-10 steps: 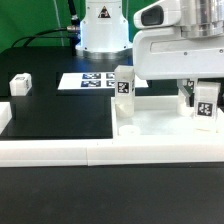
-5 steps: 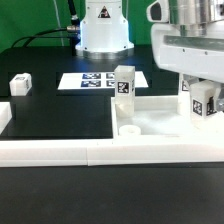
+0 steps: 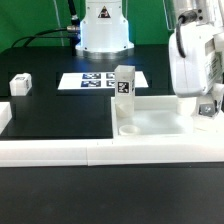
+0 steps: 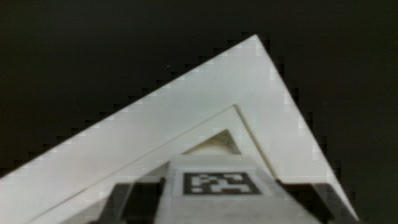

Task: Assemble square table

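The square table (image 3: 160,116) consists here of a flat white top and separate short legs. The top lies on the black work surface at the exterior view's right, close behind the white rail (image 3: 60,152) that runs along the front edge.

1. At the exterior view's far left, a loose leg (image 3: 20,84) lies on the black surface, well apart from the top.
2. Toward the middle, the marker board (image 3: 90,80) lies flat in front of the robot base (image 3: 103,25).
3. A standing leg (image 3: 124,82) stands upright at the top's far corner nearest the marker board, tag facing the camera.
4. In front of it, at the near corner, a round socket (image 3: 128,129) stands unfilled.
5. At the far right, the gripper (image 3: 207,104) is lowered over the top, with the held leg (image 3: 209,109) partly showing below it (the arm hides the rest).

In the wrist view, the gripper (image 4: 219,198) has its jaws clamped on the held leg (image 4: 219,182). The leg's tagged face sits between the two dark fingers (image 4: 125,200), and a corner of the top (image 4: 160,120) lies beyond it. Whether the held leg touches the top cannot be told.
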Available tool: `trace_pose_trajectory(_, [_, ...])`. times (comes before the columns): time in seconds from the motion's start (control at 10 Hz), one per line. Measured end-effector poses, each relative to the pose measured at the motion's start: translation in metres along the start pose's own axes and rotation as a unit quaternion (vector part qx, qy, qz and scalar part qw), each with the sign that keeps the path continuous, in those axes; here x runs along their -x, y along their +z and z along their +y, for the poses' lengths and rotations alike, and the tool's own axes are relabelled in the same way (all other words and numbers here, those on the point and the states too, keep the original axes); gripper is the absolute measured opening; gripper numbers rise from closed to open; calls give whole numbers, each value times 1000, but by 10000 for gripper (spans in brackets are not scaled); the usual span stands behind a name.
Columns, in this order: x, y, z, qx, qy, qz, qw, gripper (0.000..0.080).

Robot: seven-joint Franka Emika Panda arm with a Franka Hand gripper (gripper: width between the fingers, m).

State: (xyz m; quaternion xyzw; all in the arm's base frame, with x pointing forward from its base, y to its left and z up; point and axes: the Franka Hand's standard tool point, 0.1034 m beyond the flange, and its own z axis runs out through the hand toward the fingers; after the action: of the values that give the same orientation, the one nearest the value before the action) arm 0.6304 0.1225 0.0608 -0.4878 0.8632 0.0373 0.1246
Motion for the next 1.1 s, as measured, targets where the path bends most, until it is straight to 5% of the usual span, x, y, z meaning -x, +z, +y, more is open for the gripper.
trace_pose_trajectory(0.2, [0,0,1,4,-56,1,998,542])
trace_pose_trajectory(0.3, [0,-1,3,20,-150,0,988,542])
trace_pose_trajectory(0.4, [0,-2,3,33,-255,-6,966,627])
trace_pose_trajectory(0.5, [-5,-2,0,35,-351,-11,936,643])
trace_pose_trajectory(0.7, [-6,-2,-1,34,-405,-12,913,648])
trace_pose_trajectory(0.9, [-8,-3,-2,38,-498,-11,866,649])
trace_pose_trajectory(1.0, [-8,-5,-2,70,-597,-8,799,649])
trace_pose_trajectory(1.1, [-3,-6,-4,84,-647,-3,758,649])
